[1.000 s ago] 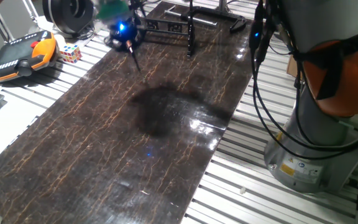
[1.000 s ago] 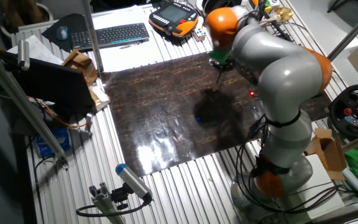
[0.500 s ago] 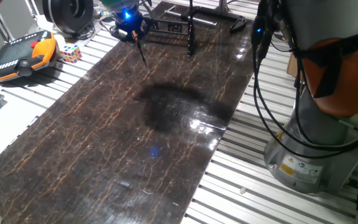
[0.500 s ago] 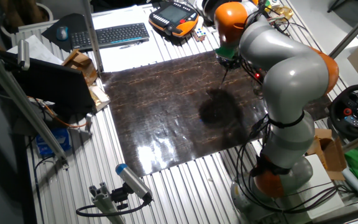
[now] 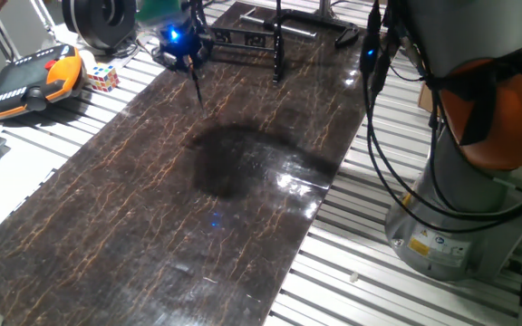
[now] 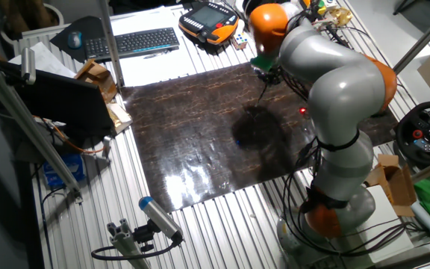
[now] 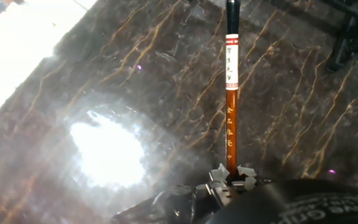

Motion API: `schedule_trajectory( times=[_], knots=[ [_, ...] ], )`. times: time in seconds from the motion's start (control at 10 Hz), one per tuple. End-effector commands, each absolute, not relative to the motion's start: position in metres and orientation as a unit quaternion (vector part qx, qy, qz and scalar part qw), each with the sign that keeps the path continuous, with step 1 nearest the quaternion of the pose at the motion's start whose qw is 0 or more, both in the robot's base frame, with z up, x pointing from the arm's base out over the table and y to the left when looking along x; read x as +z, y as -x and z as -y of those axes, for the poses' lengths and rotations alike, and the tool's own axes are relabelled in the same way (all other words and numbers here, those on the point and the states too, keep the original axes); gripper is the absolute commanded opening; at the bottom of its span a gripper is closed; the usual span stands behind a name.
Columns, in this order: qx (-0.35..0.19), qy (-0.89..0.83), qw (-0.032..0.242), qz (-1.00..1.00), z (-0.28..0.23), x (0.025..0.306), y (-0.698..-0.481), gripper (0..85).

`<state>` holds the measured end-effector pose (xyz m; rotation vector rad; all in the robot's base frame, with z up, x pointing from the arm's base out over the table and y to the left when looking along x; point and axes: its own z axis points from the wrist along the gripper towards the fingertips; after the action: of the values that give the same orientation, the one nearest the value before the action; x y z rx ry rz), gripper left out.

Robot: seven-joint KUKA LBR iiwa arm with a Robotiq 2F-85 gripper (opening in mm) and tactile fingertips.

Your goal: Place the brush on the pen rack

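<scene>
My gripper is shut on the brush, which hangs from it with its dark tip pointing down above the far left part of the dark mat. In the hand view the gripper clamps one end of the orange-brown shaft of the brush, and its dark far end points away. The black pen rack stands just right of the gripper at the mat's far end; it also shows in the hand view at the upper right. In the other fixed view the gripper holds the brush above the mat.
A big black spool, a puzzle cube and an orange-black pendant lie left of the dark marbled mat. The robot base and hanging cables stand at the right. A keyboard lies left of the mat.
The gripper with the brush swung a little toward the rack half a second ago and is now back to the left. The grip has not changed.
</scene>
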<state>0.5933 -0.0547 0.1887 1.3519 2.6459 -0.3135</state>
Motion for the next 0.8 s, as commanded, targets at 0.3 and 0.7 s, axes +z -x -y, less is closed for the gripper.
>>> schedule_trajectory(
  times=[0.3,0.7],
  knots=[
    [-0.104,-0.534,0.171,-0.822,0.0547,0.1887,-0.5932,1.0],
    [-0.104,-0.544,0.139,-0.821,0.0641,0.1971,-0.5886,1.0]
  ],
)
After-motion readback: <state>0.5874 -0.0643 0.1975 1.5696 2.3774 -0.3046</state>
